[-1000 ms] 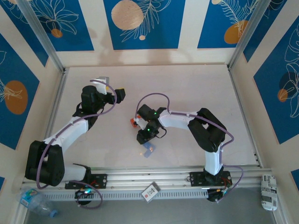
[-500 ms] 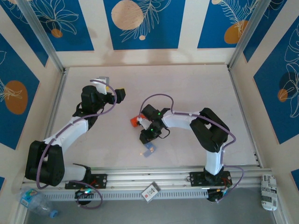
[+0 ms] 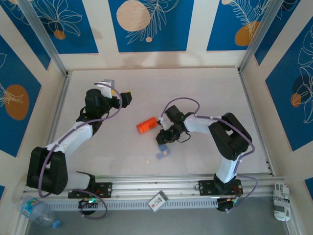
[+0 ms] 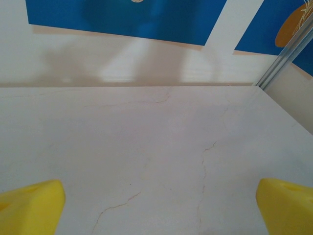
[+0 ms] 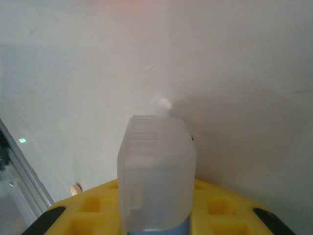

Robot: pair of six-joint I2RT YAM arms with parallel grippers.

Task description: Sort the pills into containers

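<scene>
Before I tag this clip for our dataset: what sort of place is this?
Probably a lab robot test cell, not a home: a pale table boxed in by blue-and-cream printed panels, an aluminium rail along its near edge, and the left arm and right arm bolted there.

One camera hangs high up behind both arms and looks down on the whole table [image 3: 205, 88] and its walls. The camera on the left arm [image 3: 73, 134] sits low and looks across bare table to the back wall [image 4: 122, 58]. The camera on the right arm [image 3: 198, 125] looks down from very close at one container [image 5: 156, 166]. The high camera sees it too, but small.
</scene>
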